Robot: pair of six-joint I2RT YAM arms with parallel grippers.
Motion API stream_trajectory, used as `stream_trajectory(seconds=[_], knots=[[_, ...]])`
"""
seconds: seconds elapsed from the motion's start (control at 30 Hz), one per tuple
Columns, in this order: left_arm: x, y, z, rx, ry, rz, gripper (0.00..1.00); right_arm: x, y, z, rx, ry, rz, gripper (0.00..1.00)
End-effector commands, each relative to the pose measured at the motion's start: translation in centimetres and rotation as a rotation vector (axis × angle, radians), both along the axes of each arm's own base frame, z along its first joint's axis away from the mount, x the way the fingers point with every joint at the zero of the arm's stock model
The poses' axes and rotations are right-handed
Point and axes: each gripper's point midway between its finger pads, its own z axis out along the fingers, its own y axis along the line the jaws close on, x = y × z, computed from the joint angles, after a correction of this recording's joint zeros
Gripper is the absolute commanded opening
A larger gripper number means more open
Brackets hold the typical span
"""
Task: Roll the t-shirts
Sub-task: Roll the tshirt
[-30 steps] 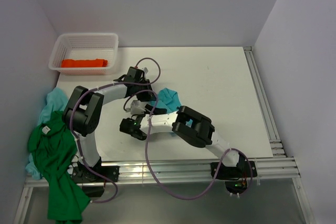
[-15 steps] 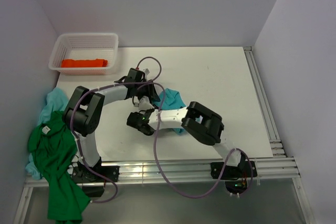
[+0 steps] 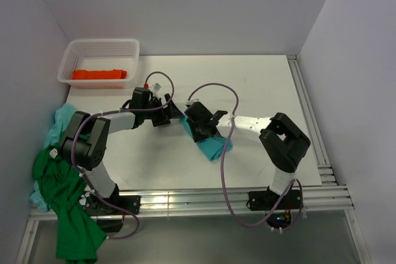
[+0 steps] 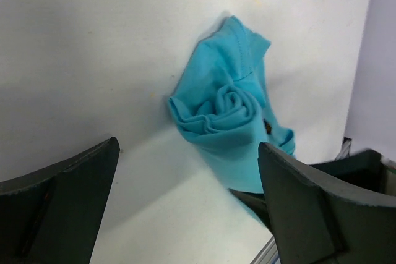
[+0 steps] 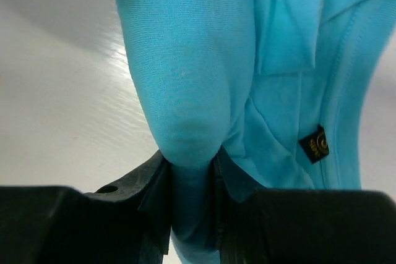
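The white mesh basket (image 3: pixel 102 41) at the far-left corner contains the orange-red t-shirt (image 3: pixel 99 74). The right gripper (image 5: pixel 192 177) clamps the rolled turquoise t-shirt (image 4: pixel 226 115) at mid-table. The left gripper (image 4: pixel 185 153) stands released beside it. The green t-shirt (image 3: pixel 62 183) apparently overhangs the table's left edge.

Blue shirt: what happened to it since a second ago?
The right gripper pinched the turquoise t-shirt and pulled it nearer the arms. The left gripper opened. The orange-red t-shirt in the basket and the green t-shirt stayed put.

Rolled t-shirt (image 3: pixel 215 148) on table (image 3: pixel 266 91) centre; basket (image 3: pixel 102 42) far left; t-shirt heap (image 3: pixel 65 180) near left.
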Motion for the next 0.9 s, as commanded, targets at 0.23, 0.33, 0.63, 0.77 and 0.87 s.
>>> stream_trajectory(seconds=[0.23,0.33,0.63,0.77,0.87], knots=[[0.2,-1.7,2.1,-0.128,-0.139,-0.062,0.98,-2.5,2.4,0.9,0.628,0.436,0.139,0.00],[0.1,-1.6,1.4,-0.116,-0.137,-0.060,0.98,-2.2,1.7,0.0,0.690,0.506,0.109,0.00],[0.3,-1.7,-0.4,-0.071,-0.136,-0.047,0.94,-1.2,0.0,-2.3,0.741,0.596,0.033,0.00],[0.6,-1.9,-1.1,-0.075,-0.129,-0.035,0.94,-1.0,-0.7,-2.6,0.747,0.600,0.005,0.00],[1.0,-2.5,-1.7,-0.081,-0.122,-0.052,0.90,-0.8,-1.1,-3.1,0.737,0.605,-0.008,0.00]])
